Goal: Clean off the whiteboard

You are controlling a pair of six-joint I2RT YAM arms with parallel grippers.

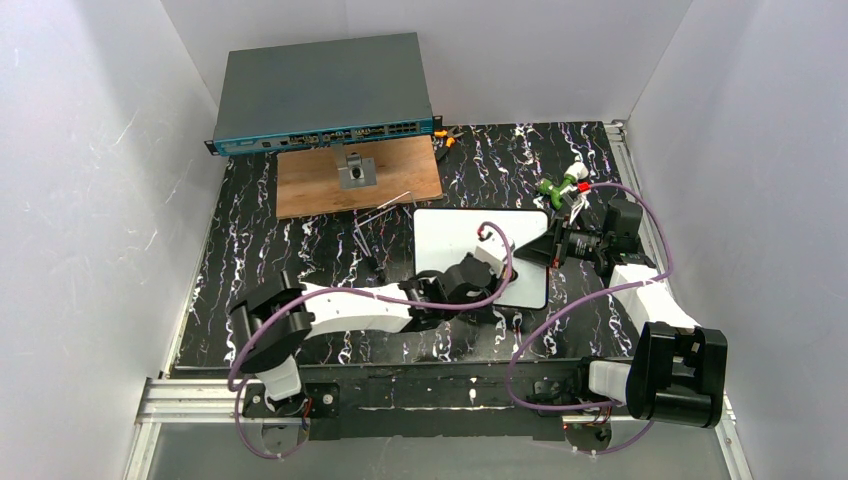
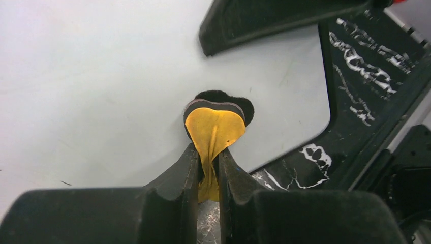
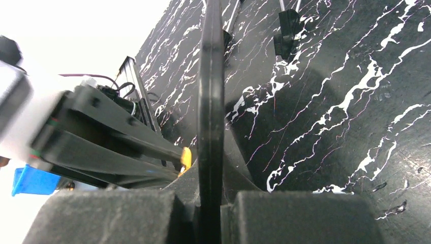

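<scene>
The whiteboard [image 1: 450, 235] sits near the middle of the black marbled table [image 1: 260, 260], a little toward 3 o'clock in the overhead view. Its gripped edge is raised off the surface. The right gripper [image 3: 211, 189] comes in from 3 o'clock, and its fingers are pinched narrowly on the board's thin black rim, which runs edge-on between them in the right wrist view. The left gripper [image 2: 208, 158] reaches across from 8 o'clock. Its fingers are nearly closed on a yellow eraser [image 2: 213, 127], whose dark felt face presses against the white surface close to the board's rounded corner. A brown wooden panel [image 1: 400, 185] lies at about 11 o'clock from the board, and a flat grey box [image 1: 325, 90] lies beyond it at the far edge. A green-and-white branched object rests at about 2 o'clock, just beyond the right wrist.
</scene>
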